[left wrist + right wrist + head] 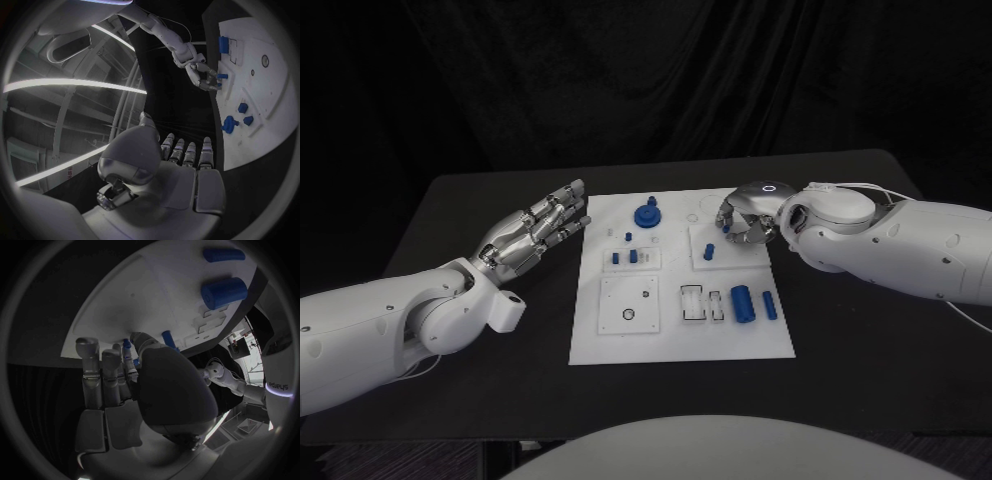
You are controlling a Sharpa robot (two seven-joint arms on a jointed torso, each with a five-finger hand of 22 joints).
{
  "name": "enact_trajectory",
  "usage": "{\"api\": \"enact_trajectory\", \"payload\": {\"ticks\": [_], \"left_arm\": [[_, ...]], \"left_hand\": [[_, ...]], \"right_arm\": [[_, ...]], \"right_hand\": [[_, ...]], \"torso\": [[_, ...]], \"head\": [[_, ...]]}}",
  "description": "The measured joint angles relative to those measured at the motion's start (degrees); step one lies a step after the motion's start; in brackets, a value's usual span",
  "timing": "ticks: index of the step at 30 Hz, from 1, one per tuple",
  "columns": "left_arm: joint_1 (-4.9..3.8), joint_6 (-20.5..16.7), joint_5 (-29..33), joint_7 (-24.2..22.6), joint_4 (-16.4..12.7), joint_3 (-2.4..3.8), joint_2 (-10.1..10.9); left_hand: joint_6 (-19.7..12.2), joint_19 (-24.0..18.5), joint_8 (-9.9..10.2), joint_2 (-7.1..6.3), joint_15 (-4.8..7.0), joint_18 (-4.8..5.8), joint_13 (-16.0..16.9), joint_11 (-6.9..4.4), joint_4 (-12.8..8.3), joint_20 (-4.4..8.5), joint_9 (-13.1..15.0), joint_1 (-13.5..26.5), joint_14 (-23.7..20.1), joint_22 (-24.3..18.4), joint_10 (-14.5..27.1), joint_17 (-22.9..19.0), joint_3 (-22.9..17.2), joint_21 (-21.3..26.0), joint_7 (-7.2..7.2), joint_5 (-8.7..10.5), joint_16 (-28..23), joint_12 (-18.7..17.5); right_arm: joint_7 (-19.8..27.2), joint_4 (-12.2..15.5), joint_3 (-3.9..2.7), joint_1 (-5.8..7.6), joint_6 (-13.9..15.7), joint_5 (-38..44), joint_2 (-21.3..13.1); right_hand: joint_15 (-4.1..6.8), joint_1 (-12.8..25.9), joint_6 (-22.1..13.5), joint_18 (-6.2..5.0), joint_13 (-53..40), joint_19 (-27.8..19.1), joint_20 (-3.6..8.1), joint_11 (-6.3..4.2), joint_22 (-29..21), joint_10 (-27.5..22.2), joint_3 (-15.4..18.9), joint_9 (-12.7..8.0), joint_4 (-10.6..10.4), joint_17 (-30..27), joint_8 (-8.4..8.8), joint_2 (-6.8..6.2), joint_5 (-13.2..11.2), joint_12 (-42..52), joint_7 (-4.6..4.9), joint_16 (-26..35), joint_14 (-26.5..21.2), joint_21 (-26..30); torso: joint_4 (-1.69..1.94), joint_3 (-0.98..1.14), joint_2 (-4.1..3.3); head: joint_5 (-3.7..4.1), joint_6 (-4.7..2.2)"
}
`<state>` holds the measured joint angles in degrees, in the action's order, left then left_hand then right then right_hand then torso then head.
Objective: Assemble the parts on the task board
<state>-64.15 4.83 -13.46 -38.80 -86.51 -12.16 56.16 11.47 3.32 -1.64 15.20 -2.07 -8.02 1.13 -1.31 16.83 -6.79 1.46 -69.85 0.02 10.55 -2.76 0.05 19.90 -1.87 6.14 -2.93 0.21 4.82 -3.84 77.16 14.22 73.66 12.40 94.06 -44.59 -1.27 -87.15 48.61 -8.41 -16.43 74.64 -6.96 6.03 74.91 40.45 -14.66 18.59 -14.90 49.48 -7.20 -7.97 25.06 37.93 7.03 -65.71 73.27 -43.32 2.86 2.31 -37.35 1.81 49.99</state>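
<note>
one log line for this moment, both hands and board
left hand: open, beside board, holds nothing | right hand: fingers curled over board's far right, hold unclear | board: blue parts lying near right edge

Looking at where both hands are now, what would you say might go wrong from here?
The right robot hand curls over a small blue part on the task board; whether it grips anything is unclear, so a part may slip. Its fingers could knock the blue pegs nearby. The left robot hand hovers open beside the board's edge and might nudge it.
</note>
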Motion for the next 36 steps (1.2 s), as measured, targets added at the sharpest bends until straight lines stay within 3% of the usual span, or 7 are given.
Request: {"api": "enact_trajectory", "payload": {"ticks": [10, 18, 25, 36], "left_arm": [[0.01, 0.0, 0.0, 0.0, 0.4, 0.0, 0.1], [0.03, 0.0, 0.0, 0.0, 0.6, 0.0, 0.0], [0.06, 0.2, 0.0, 0.0, 0.8, 0.0, 0.0], [0.12, 0.5, 0.0, 0.0, 1.3, -0.01, -0.4]], "left_hand": [[0.2, 0.0, 0.0, 0.0, -0.4, 0.01, 0.0, 0.11, -0.2, -0.41, 0.1, 0.0, 0.0, 0.0, -0.1, 0.0, 0.2, 0.0, -0.63, 0.0, 0.0, 0.0], [0.5, 0.2, 0.0, 0.0, -0.82, 0.01, 0.0, 0.2, -0.2, -1.02, 0.1, 0.0, 0.0, -0.1, -0.2, 0.0, 0.2, 0.0, -1.34, -2.04, 0.0, 0.0], [0.5, 0.4, 0.0, -0.47, -1.64, 0.01, 0.0, 0.2, -0.4, -1.68, 0.1, -0.5, 0.0, -0.1, -0.2, 0.0, -0.1, 0.0, -1.76, -4.04, 0.0, 0.0], [0.9, 0.4, 0.0, -0.47, -1.64, 0.01, 0.0, 0.2, -0.4, -2.04, 0.1, -1.5, 0.0, -0.2, -0.2, 0.0, -0.6, 0.0, -2.16, -5.88, 0.0, 0.0]], "right_arm": [[0.4, -1.4, -0.11, -0.3, 0.0, -0.4, 1.7], [0.5, -2.2, -0.23, -0.34, 0.2, -0.5, 2.2], [0.5, -2.3, -0.26, -0.36, 0.1, -0.6, 2.1], [0.4, -2.3, -0.34, -0.36, 0.0, -0.7, 2.0]], "right_hand": [[-0.01, 0.0, 1.0, -0.02, 0.6, 0.0, 0.0, 0.17, 0.0, 0.8, -1.5, 0.5, 1.0, -0.5, -0.35, 0.0, 1.8, 0.0, 0.3, 0.0, 0.0, 0.0], [-0.01, -0.4, 3.9, -0.03, 1.2, 0.0, 0.0, 0.0, 0.0, 2.0, -3.5, 2.1, 3.0, -0.7, -1.74, 0.38, 4.6, -0.9, 0.38, 0.0, 0.0, -0.4], [-0.01, -0.4, 4.0, -0.04, 1.3, 0.0, 0.0, 0.0, 0.0, 2.0, -3.7, 2.4, 3.2, -0.8, -1.75, 0.37, 5.0, -1.1, 0.27, 0.0, 0.0, -0.4], [-0.01, 0.4, 5.1, -0.06, 1.1, 0.0, 0.0, -0.13, 0.0, 3.4, -3.3, 4.0, 4.0, -0.9, -2.63, 0.08, 5.0, -1.0, -0.42, 0.0, 0.0, -0.8]], "torso": [[0.0, 0.0, 0.0], [0.0, -0.01, 0.0], [0.0, 0.0, 0.0], [0.0, 0.01, 0.01]], "head": [[-0.08, 0.0], [-0.27, 0.0], [-0.34, 0.0], [-0.46, 0.0]]}}
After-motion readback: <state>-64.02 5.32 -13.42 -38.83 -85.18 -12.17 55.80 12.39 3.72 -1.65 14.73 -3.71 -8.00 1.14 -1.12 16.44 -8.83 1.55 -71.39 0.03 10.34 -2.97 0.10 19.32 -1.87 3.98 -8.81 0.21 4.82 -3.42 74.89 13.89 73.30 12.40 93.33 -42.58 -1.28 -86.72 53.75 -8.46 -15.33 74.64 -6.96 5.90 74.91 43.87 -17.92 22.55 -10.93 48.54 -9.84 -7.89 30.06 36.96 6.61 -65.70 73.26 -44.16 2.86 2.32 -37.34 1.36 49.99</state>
